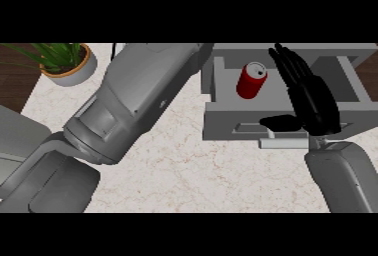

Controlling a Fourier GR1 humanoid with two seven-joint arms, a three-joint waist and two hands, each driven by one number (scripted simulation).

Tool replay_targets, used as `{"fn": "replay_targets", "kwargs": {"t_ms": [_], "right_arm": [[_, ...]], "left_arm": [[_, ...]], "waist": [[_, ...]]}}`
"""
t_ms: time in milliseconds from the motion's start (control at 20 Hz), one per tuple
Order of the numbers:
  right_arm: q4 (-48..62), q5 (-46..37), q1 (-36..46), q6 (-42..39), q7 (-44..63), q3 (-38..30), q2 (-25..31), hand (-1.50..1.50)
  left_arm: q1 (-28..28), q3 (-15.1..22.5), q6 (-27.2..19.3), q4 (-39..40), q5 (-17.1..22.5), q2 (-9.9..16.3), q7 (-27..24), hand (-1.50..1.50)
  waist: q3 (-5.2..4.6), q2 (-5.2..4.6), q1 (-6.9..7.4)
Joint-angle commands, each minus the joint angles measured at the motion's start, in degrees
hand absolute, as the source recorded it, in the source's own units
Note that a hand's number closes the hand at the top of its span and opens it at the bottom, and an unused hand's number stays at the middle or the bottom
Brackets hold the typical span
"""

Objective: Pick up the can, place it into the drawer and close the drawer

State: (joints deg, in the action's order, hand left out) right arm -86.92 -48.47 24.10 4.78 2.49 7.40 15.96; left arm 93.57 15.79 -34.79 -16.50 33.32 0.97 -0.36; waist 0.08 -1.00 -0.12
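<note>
Presently listing: one red can (252, 80), a small upright cylinder with a pale metal lid, standing inside the open grey drawer (221, 95) toward its left half, apart from the walls as far as can be judged. It is likely thin-walled and light, stiff along its height yet liable to dent at the middle, with a smooth painted skin that may be slippery; the straight side wall, about mid-height, is looking like the sensible place to take hold, should it need lifting again.

The right hand (310, 95), black, is hanging over the drawer just beside the can, its fingers (289, 62) stretched straight and parted from the thumb, clamped on nothing.

The left hand is not showing; only the broad grey left forearm (125, 105) is crossing the middle.

The drawer is a boxy grey shell with flat matte walls and a pale bar handle (284, 144) at its front, still pulled out over the desk (207, 180), which is pale veined stone. A potted plant (66, 62) is sitting at the far left corner.
</note>
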Motion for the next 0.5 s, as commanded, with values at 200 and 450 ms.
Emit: {"fn": "replay_targets", "kwargs": {"t_ms": [200,450], "right_arm": [[23.62,-6.76,12.01,9.8,-4.22,-1.18,-3.79,-1.5],[36.12,-9.99,16.49,20.24,-6.06,-3.96,-5.5,-1.5]], "left_arm": [[1.21,-0.77,0.52,-1.6,-1.18,3.3,3.67,-1.5],[-3.13,-0.26,2.16,-4.33,-2.03,4.98,4.06,-1.5]], "waist": [[-0.01,0.42,1.89],[-0.02,0.54,3.39]]}}
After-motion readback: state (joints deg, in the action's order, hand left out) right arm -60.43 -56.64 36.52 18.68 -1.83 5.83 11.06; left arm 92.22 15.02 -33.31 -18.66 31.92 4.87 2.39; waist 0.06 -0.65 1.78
